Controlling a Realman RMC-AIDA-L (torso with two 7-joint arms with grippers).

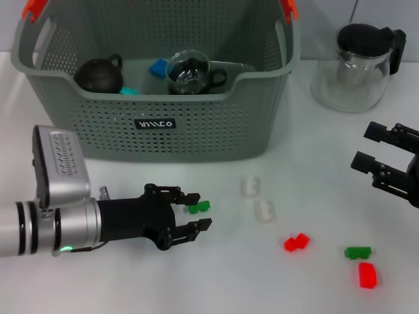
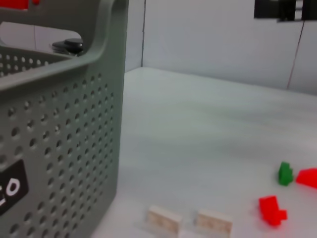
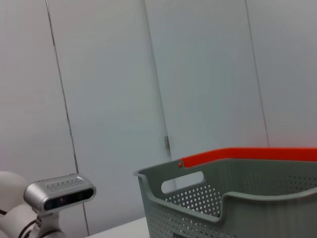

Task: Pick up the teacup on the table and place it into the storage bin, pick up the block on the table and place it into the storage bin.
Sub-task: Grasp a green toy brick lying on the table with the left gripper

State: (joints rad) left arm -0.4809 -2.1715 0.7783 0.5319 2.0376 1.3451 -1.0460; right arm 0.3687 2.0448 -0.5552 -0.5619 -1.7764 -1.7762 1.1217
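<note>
Smooth white table (image 1: 216, 281): left gripper (image 1: 194, 216), jaws spread around small green plastic block (image 1: 198, 207), before perforated grey-green plastic storage bin (image 1: 157, 104); right gripper (image 1: 383, 157) spread, idle

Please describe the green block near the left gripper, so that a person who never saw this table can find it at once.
Start at the storage bin at the back of the white table. In front of it, below its black label, the left gripper reaches in with open fingers, and the green block lies between their tips. The other green block lies far to the right, beside red ones.
</note>
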